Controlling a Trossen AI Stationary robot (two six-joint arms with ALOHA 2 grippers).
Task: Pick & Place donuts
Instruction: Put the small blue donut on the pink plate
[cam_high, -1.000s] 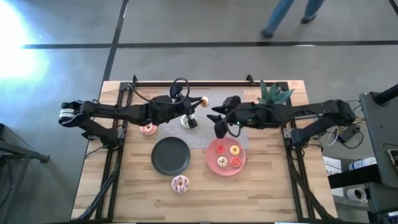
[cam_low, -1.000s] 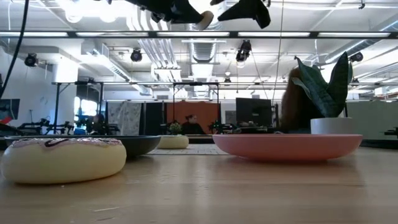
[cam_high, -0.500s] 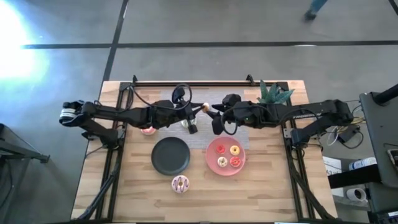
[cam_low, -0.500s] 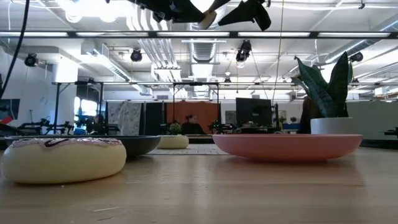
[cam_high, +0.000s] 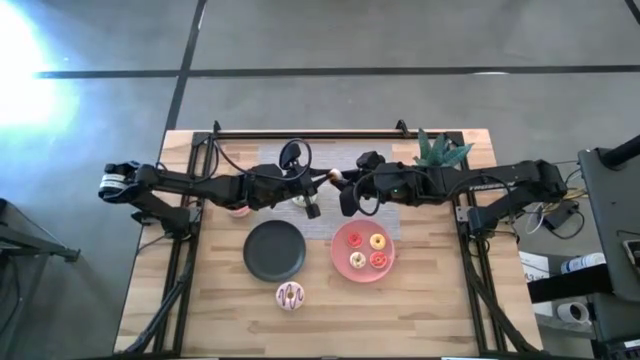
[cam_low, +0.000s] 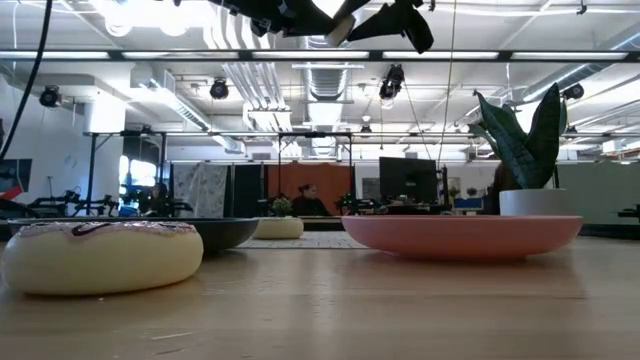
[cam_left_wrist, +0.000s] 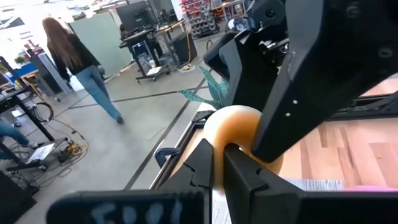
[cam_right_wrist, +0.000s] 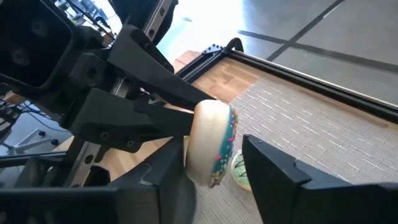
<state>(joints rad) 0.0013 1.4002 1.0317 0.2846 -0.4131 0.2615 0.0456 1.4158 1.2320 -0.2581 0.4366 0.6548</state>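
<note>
A green-iced donut with a tan underside (cam_high: 333, 176) (cam_right_wrist: 212, 144) hangs high over the grey mat, where my two grippers meet. My left gripper (cam_high: 322, 181) (cam_left_wrist: 219, 163) is shut on it. My right gripper (cam_high: 345, 188) (cam_right_wrist: 217, 186) is open, with one finger on each side of the donut; whether it touches, I cannot tell. Four small donuts lie on the pink plate (cam_high: 340, 262). A white, dark-drizzled donut (cam_high: 290, 296) (cam_low: 100, 255) lies flat near the table's near edge. A pink donut (cam_high: 237, 209) is mostly hidden under my left arm. My left gripper pinches the green-iced donut between its two fingers at the rim nearest the wrist (cam_left_wrist: 235, 142), coming level from the table's left. The donut is lifted clear and stands on edge, its iced face (cam_right_wrist: 225, 146) turned toward the table's far edge.
A black plate (cam_high: 274, 250) sits left of the pink plate. A pale round thing (cam_high: 300, 197) (cam_right_wrist: 239, 172) lies on the grey mat under the grippers. A potted plant (cam_high: 440, 150) stands at the far right. People move in the room beyond.
My left gripper has carried the donut a little toward the table's right and near edge. My right gripper has barely moved, and its open fingers now stand around the donut.
</note>
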